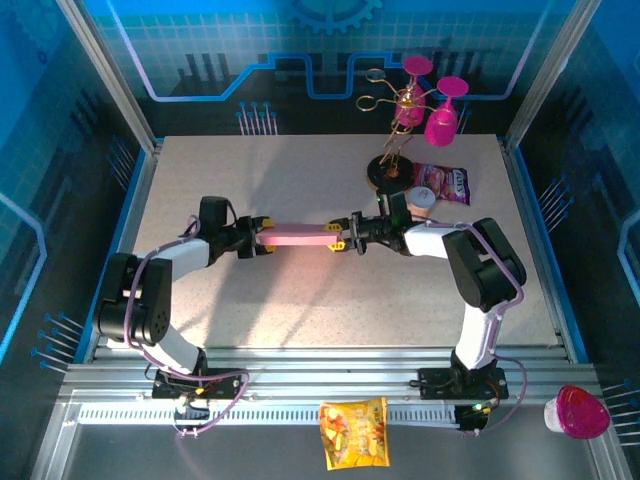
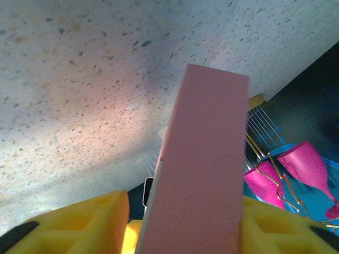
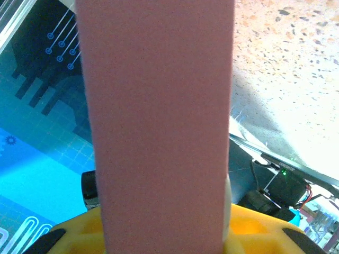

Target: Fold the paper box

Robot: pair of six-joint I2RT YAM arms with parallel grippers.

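The right fingers clamp one end of the paper box, the left fingers straddle the other — gripping or not, I cannot tell — its long axis spanning arm to arm above the middle of the desk.

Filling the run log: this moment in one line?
paper box: aloft | right gripper: shut on it | left gripper: astride its end, grip unclear

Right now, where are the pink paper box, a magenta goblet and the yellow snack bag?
paper box (image 1: 297,238), top view, middle of its long side.
goblet (image 1: 441,125), top view, its bowl.
snack bag (image 1: 353,432), top view, its centre.
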